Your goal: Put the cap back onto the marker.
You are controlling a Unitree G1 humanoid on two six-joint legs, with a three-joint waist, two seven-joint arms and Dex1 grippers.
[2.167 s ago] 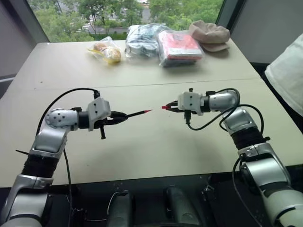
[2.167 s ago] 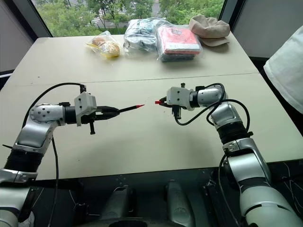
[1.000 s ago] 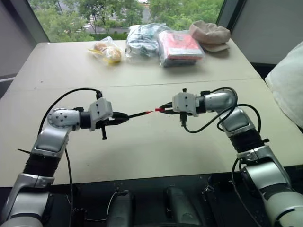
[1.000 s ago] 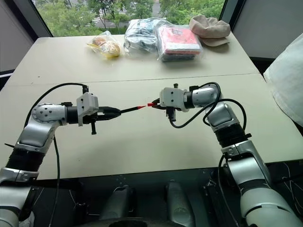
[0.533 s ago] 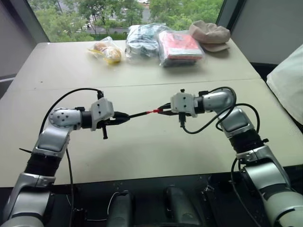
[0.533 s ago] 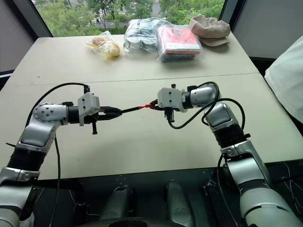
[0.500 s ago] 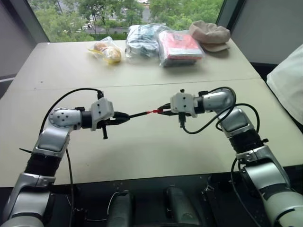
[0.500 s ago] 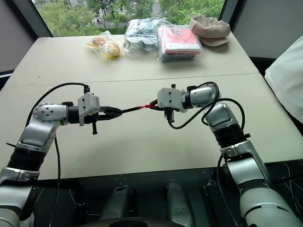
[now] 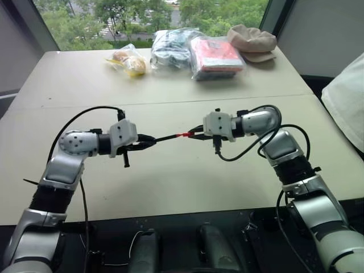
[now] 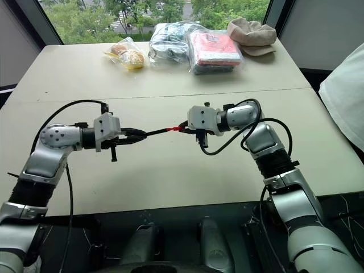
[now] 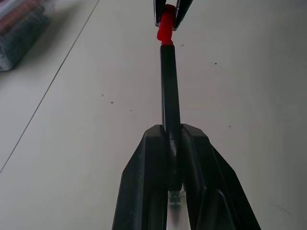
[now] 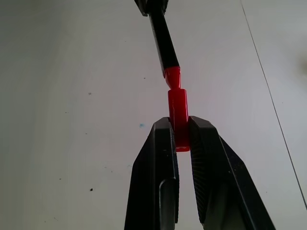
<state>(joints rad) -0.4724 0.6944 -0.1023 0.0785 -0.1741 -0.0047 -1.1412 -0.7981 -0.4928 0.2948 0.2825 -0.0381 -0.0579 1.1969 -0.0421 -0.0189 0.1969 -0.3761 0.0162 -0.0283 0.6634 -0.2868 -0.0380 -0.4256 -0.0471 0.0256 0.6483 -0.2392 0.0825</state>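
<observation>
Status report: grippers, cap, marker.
Left gripper shut on marker. Right gripper shut on cap, mouth at marker's red tip, not fully seated. Nothing between.

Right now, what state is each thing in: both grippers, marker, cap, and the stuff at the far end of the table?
left gripper: shut on the marker
right gripper: shut on the cap
marker: held above the table, tip in the cap's mouth
cap: on the tip, not fully seated
red packet: wrapped, lying flat
beige hat: crumpled
</observation>
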